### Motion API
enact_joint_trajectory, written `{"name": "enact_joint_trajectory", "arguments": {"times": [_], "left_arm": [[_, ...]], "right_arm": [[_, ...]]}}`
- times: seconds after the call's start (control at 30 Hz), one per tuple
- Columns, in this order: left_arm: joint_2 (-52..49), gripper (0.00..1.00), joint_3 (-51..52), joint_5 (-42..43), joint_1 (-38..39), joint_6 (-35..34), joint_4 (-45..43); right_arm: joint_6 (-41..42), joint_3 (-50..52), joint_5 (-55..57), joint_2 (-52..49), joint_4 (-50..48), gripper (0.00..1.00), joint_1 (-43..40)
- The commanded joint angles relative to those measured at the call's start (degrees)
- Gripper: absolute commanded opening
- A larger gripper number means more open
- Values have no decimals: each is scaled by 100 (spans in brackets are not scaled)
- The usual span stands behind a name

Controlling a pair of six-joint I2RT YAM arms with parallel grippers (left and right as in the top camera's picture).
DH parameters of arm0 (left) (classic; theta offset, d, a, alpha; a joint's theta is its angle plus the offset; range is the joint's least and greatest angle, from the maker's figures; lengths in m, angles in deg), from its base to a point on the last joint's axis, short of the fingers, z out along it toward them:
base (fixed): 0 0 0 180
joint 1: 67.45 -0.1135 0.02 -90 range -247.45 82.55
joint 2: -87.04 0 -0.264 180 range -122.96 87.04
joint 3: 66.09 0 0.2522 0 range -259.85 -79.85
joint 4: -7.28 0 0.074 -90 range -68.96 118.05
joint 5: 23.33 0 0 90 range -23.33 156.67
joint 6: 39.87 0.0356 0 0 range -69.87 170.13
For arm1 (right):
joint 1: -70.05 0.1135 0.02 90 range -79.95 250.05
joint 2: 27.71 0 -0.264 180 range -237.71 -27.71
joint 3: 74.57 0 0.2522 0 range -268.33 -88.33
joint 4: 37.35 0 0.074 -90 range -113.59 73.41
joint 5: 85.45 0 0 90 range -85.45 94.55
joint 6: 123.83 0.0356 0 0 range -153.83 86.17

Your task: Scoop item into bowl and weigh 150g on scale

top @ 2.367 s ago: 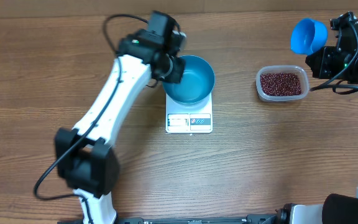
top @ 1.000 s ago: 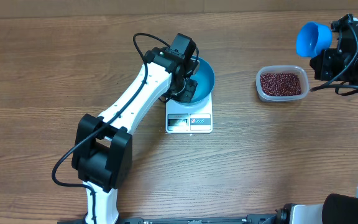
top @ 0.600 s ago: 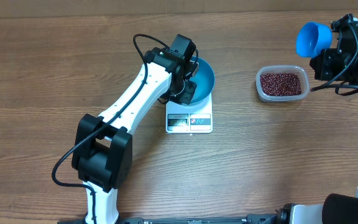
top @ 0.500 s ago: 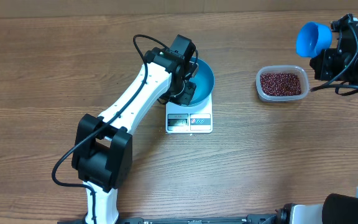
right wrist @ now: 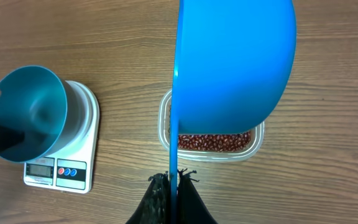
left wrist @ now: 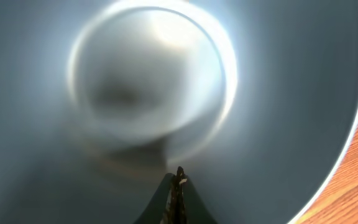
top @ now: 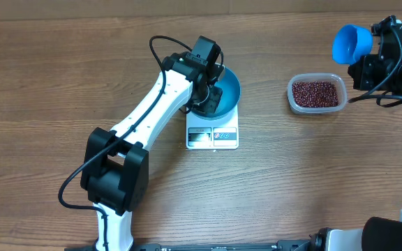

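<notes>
Table under me: brown wood-grain top, two things lying directly on it.
The table (top: 313,181) has grain running side to side, with faint plank seams. The scale (top: 212,136), white and square, sits flat near the middle, its display and buttons along the edge nearest my bases. A clear rounded-rectangle plastic tub (top: 291,95) sits flat on my right, well apart from the scale and slightly farther back.

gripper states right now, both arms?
left gripper: closed, inside the blue bowl.
right gripper: closed, holding the blue scoop.
</notes>
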Motion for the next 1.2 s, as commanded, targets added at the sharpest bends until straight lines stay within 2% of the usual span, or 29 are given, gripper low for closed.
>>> {"name": "enact_joint_trajectory", "arguments": {"times": [0.0,0.2,0.4,0.73,0.97,1.17], "left_arm": [[-26,4,-496,-76,15,-195,2],[-26,4,-1169,-1169,-105,-616,-125],[-61,4,-1255,-1322,-407,-608,-1252],[-542,4,-1255,-1349,-479,-603,-1998],[-645,4,-1340,-1342,-608,-590,-1635],[-376,4,-2107,-1279,-824,-638,-839]], "right_arm": [[-160,-76,13,-7,-35,4,20],[-179,-76,13,-7,-37,4,20],[-177,-76,11,-7,-52,4,20],[-177,-76,11,-7,-52,4,20],[-481,-76,24,-17,-76,4,20],[-789,-125,710,-17,-291,3,140]]}}
